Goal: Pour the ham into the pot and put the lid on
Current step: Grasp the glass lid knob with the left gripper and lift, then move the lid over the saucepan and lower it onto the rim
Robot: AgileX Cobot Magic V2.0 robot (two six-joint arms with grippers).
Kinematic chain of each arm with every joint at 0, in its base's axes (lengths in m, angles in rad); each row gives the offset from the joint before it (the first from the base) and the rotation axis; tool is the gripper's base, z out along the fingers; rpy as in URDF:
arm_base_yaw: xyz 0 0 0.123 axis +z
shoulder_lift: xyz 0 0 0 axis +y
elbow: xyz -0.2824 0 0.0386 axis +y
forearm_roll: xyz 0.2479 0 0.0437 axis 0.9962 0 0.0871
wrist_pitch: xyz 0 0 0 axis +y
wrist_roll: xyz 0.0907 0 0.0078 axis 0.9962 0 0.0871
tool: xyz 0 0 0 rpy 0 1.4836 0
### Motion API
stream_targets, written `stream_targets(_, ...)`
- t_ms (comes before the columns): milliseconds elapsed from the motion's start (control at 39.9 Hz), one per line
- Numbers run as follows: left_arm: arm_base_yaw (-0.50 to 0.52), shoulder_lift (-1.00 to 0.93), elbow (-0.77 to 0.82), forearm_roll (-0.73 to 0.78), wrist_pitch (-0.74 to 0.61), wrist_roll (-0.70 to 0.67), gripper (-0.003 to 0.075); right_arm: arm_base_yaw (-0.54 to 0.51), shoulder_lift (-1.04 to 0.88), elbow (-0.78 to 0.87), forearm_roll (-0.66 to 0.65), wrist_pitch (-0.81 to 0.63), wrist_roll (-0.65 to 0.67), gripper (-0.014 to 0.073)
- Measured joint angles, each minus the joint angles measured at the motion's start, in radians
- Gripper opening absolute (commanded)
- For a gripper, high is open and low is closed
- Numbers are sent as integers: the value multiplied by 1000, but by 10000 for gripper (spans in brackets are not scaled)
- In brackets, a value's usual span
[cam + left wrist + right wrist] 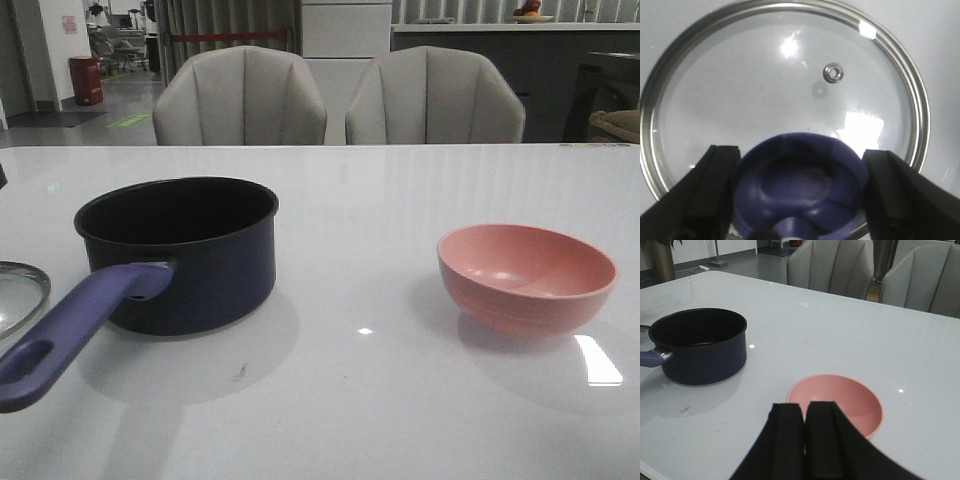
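The glass lid (765, 85) with its steel rim lies flat on the white table; only its edge (20, 290) shows at the far left of the front view. My left gripper (801, 151) is closed round the lid's blue knob (800, 185), with a black finger (715, 185) pressed against each side. The navy pot (190, 250) stands uncovered on the left with its blue-purple handle (70, 335) pointing toward me. It also shows in the right wrist view (700, 345). My right gripper (805, 406) is shut and empty, above the near side of the pink bowl (840, 400). No ham is visible.
The pink bowl (527, 275) stands on the right and looks empty. The pot's inside is too dark to read. Two grey chairs (240, 100) stand behind the table's far edge.
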Motion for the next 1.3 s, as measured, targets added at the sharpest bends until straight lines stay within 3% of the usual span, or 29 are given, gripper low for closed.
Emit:
stream_targets(527,0,-11,-17,12,4,0,279,0,0,0,0,0,0,148)
stream_targets(1078,-2,-61,-252,22,175,21,279,0,0,0,0,0,0,148)
stream_targets(1304,-91,-65,-370,30,251,48,279,0,0,0,0,0,0,148)
